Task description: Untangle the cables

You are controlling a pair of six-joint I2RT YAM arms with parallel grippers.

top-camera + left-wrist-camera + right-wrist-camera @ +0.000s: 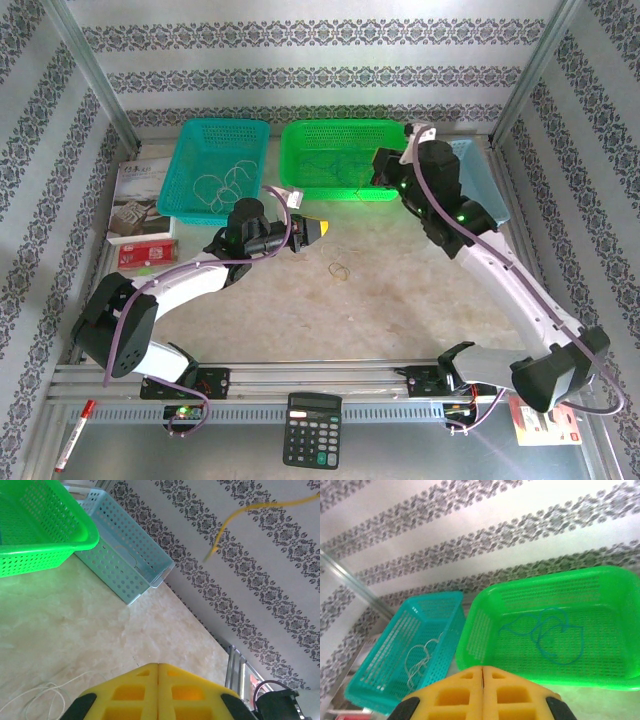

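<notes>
The cables are spread around the green basket (340, 127): a blue cable (555, 640) lies looped on that basket's floor, whitish cables (225, 187) lie curled in the teal basket (190, 170) just to its left, and a small loose loop (340, 270) lies on the bare table (400, 300), nearer the arm bases than the green basket. A yellow strand (240, 512) crosses the upper right corner of the left wrist view, in the air in front of the wallpaper; the right pincer holds it. The left pincer (318, 231) sits below the green basket's near left corner, just above the loose loop, its yellow fingers (130, 692) pressed flat together with nothing visible between them. The right pincer (482, 669) hangs at the green basket's right side, looking down into it, its two fingers closed tight on the yellow strand. A pale blue basket (125, 555) stands right beside the green basket on its right.
</notes>
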